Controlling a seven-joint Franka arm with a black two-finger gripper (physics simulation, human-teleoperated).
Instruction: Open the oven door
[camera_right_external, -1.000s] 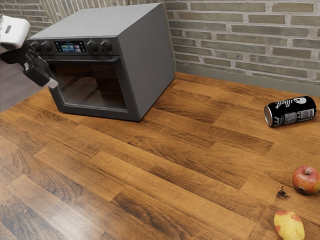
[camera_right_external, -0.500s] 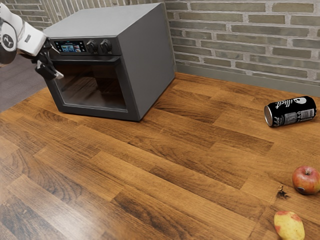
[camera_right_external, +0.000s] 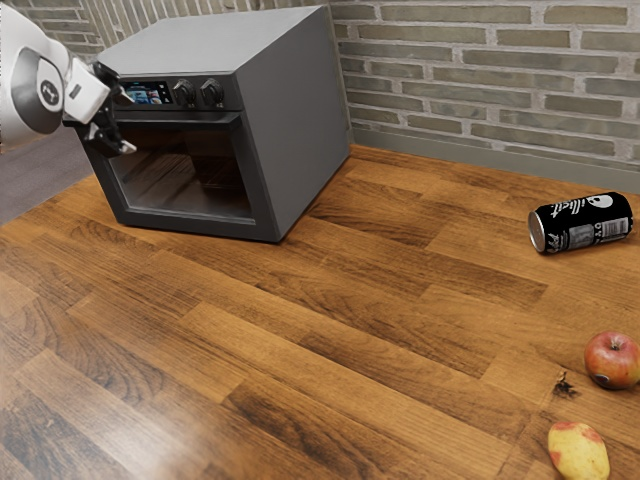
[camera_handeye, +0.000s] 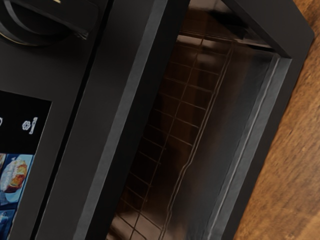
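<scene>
Door (camera_right_external: 258, 202) shut, on oven (camera_right_external: 292, 120) front. Gripper (camera_right_external: 127, 122) at oven front, fingers spread, nothing pinched. Best hold: handle (camera_right_external: 200, 121) along door top. Likely rigid, fairly heavy, stiff-hinged; smooth handle may slip, glass (camera_right_external: 190, 178) fragile.

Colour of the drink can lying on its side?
The cylindrical metal drink can is black with white print; exterior view shows it best.

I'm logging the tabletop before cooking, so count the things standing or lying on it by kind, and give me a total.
Oven: 1
Drink can: 1
Red apple: 1
Yellow-and-red food item, exact kind unclear: 1
Small dark brown bit, too small to identify: 1
Total: 5
</scene>
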